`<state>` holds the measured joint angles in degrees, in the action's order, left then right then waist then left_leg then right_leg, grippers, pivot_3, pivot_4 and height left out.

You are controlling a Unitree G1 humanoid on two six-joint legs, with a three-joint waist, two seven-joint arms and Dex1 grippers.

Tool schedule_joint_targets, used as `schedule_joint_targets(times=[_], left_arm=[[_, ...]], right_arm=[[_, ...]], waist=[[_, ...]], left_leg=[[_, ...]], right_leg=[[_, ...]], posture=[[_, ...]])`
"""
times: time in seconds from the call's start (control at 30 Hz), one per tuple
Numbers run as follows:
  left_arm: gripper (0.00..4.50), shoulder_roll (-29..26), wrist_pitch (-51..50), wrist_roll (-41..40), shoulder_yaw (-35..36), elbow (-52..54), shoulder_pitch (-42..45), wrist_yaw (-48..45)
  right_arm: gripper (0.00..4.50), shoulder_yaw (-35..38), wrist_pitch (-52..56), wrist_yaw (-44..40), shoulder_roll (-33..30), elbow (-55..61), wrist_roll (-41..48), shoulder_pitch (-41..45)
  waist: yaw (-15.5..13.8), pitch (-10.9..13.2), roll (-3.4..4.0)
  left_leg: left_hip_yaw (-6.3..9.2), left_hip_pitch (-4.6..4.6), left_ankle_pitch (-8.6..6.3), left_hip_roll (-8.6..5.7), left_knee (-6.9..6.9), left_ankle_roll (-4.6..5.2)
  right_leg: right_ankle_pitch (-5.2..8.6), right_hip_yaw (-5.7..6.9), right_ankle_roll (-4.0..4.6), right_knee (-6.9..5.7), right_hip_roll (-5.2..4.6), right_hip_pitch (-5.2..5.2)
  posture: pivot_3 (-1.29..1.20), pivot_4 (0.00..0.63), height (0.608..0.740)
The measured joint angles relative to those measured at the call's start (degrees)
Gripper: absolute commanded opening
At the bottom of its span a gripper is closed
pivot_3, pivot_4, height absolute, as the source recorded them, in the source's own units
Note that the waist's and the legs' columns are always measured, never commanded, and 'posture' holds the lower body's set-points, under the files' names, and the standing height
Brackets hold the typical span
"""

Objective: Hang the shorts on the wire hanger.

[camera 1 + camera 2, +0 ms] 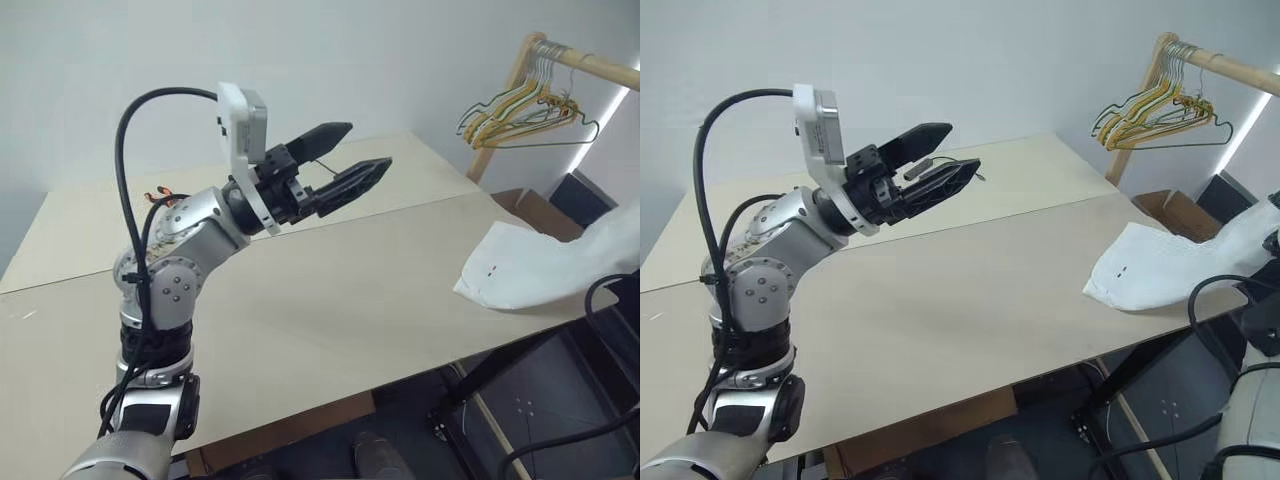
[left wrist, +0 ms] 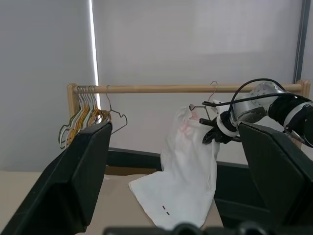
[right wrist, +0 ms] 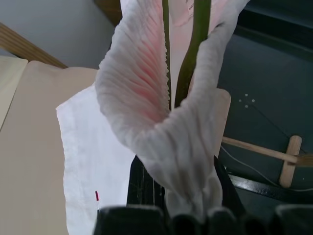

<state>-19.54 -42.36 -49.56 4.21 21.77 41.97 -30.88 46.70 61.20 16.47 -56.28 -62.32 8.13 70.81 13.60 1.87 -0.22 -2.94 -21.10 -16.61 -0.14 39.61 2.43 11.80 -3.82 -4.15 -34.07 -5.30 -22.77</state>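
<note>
Shorts [image 2: 188, 181] pinched in right claw [image 2: 211, 132]; hem trailing on table [image 1: 330, 300].

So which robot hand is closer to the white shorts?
Right. The right gripper is shut on the shorts at the waistband, lifting them off the table's edge. The left gripper hangs open above the table, well away.

Wide bare tabletop [image 1: 330, 290] lies under the raised left gripper [image 1: 345, 160], nothing standing on it until the shorts [image 1: 530, 265] draped over its far right corner. On the wooden rack rail [image 2: 195, 88], yellowish hangers [image 2: 85, 115] crowd one end. The rail's middle is bare, up to the wire hanger [image 2: 209, 100] with the shorts.
</note>
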Motion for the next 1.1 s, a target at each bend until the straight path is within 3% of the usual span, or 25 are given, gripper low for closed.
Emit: schedule_joint_targets(times=[0.43, 0.57, 0.87, 0.9, 1.1], left_arm=[[4.45, -0.34, -0.16, -0.12, -0.62, 1.92, -0.37, 0.62], [4.5, -0.37, -0.16, -0.14, -0.66, 2.13, -0.36, 0.61], [4.5, -0.43, -0.15, -0.1, -1.01, 2.07, -0.35, 0.43], [4.5, -0.43, -0.14, -0.06, -1.03, 2.03, -0.35, 0.32], [4.5, -0.72, -0.08, 0.12, -1.11, 1.31, -0.34, -0.26]], right_arm=[[0.0, -0.68, -6.5, 2.79, -2.48, -4.58, 5.51, -4.03], [1.08, -3.01, -6.46, 1.27, -2.41, -4.54, 5.84, -4.83], [4.25, -12.82, -8.72, -1.79, -0.74, 4.86, 3.81, -7.83], [4.46, -13.65, -9.13, -2.16, -0.29, 7.33, 3.63, -8.91], [4.46, -15.45, -11.8, -0.78, 3.93, 22.27, 1.95, -16.44]], waist=[[-0.14, 0.12, -0.2], [-0.13, 0.14, -0.22], [-0.13, 0.12, -0.2], [-0.11, 0.12, -0.2], [-0.07, 0.11, -0.17]], left_leg=[[0.01, 0.35, -0.04, 0.02, 0.0, 0.05], [-0.01, 0.4, -0.04, 0.01, 0.0, 0.05], [-0.11, 0.7, -0.04, 0.01, -0.01, 0.05], [-0.11, 0.69, -0.04, 0.01, -0.01, 0.05], [-0.14, 0.7, -0.04, 0.04, -0.01, 0.05]], right_leg=[[0.28, 0.01, -0.24, 0.09, 0.01, 0.48], [0.31, -0.01, -0.3, 0.09, 0.01, 0.52], [0.24, -0.14, -0.5, 0.07, 0.01, 0.52], [0.24, -0.15, -0.51, 0.07, 0.01, 0.52], [0.21, -0.19, -0.56, 0.0, 0.02, 0.53]], posture=[[-0.2, 0.0, 0.74], [-0.2, 0.0, 0.74], [-0.21, 0.0, 0.74], [-0.21, 0.0, 0.74], [-0.22, 0.0, 0.74]])
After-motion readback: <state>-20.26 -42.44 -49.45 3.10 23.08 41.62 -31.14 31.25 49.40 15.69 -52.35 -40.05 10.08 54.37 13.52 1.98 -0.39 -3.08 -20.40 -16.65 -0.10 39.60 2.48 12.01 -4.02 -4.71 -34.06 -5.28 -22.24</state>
